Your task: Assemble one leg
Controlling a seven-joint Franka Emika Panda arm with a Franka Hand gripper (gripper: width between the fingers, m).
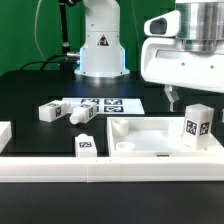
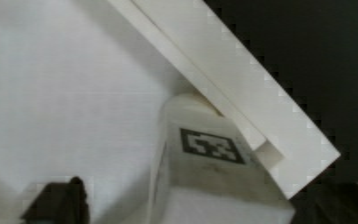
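Note:
One leg [image 1: 197, 125], a white block with black-and-white tags, stands upright on the corner of the white tray-like tabletop [image 1: 140, 145] at the exterior view's right. My gripper [image 1: 188, 100] hangs just above it, jaws spread, one dark finger [image 1: 172, 98] beside the leg's top and apart from it. In the wrist view the leg [image 2: 208, 150] lies against the tabletop's raised rim [image 2: 211, 70], between the jaws of my gripper [image 2: 194, 208]. One dark fingertip [image 2: 55, 200] shows well clear of the leg. The other is not clearly seen.
Two loose legs [image 1: 50, 111] [image 1: 80, 115] lie on the black table left of the tabletop. A third [image 1: 86, 146] lies by the white front rail [image 1: 60, 170]. The marker board [image 1: 108, 103] lies behind them. The robot base [image 1: 100, 45] stands at the back.

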